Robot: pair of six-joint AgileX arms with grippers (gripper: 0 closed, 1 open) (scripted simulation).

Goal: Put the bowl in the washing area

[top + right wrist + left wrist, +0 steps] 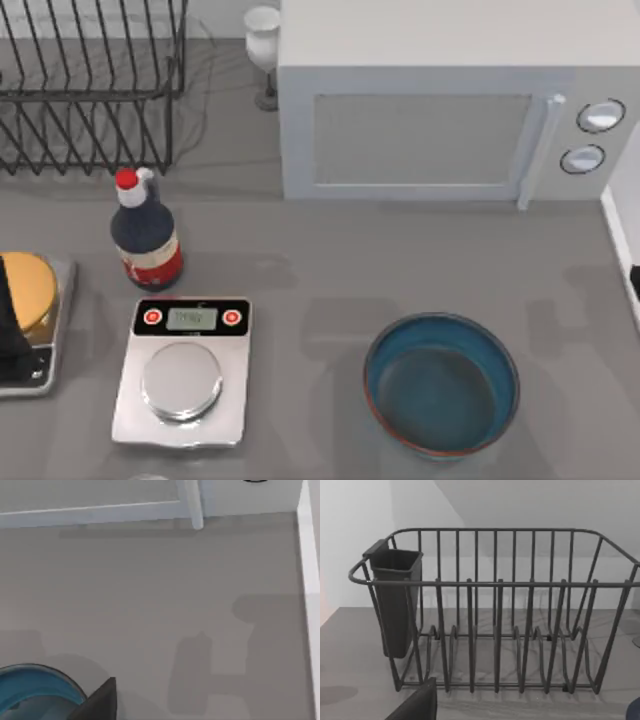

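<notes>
1. Dark grey, near-black wedge of left gripper [415, 702] at the frame's lower edge in left wrist view; flat matte face, straight slanted edge, blunt corner at its top.
2. Matching dark wedge of right gripper [97, 700] in right wrist view; same matte finish and slanted outline.
3. No cables, screws or markings visible on either piece.

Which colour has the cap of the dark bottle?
Red; the bottle's cap shows best in the top view.
</notes>
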